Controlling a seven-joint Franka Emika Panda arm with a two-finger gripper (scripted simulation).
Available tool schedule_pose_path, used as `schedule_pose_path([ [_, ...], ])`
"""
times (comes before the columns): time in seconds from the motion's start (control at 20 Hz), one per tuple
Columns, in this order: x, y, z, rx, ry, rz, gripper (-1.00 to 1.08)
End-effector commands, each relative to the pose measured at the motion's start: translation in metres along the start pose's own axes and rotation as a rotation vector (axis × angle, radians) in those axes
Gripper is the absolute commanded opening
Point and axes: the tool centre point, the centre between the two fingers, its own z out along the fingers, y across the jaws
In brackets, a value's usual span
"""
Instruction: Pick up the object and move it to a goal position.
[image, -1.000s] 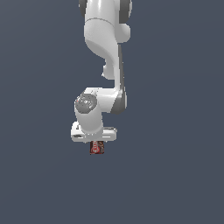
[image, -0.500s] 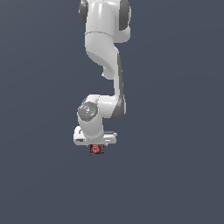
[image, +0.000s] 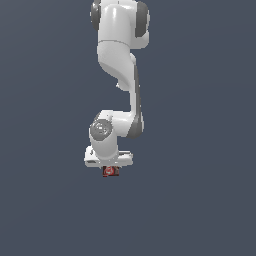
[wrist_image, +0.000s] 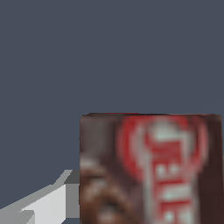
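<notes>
Exterior view: object (image: 110, 171) upright under tool (image: 110, 169).

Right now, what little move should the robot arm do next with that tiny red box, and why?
Probably start lifting it gently, without opening. The small red-brown package sits tucked under the white end effector, apparently held between its fingers, and nothing but plain dark background shows around it. No goal marker is visible in either view, so I cannot tell which way it should go.
</notes>
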Motion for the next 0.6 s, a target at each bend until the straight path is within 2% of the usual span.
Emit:
schedule_pose_path([
  [0.0,0.0001,-0.0001,0.0000,0.000,0.000,0.000,-1.00],
  [0.55,-0.0030,-0.0034,-0.0063,0.000,0.000,0.000,-1.00],
])
